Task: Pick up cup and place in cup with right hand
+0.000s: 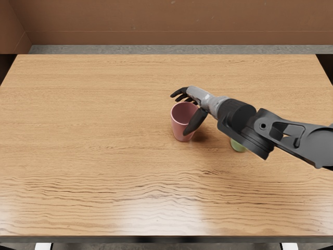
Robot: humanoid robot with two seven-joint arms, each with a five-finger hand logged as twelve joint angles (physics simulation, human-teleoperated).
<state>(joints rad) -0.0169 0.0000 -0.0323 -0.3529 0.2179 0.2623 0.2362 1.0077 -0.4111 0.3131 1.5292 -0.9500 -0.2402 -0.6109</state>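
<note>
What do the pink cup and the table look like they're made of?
The pink cup: possibly ceramic or plastic, with a smooth, softly shaded surface. The table: wood or wood-look laminate, showing brown grain lines and a pale glare near its front edge.

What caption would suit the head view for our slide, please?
Right robot hand open at an upright pink cup on a wooden table, with a green object partly hidden by the arm.

I count one right hand (202, 99), one pink cup (179, 126), one green object (238, 147), one table (104, 156).
</note>
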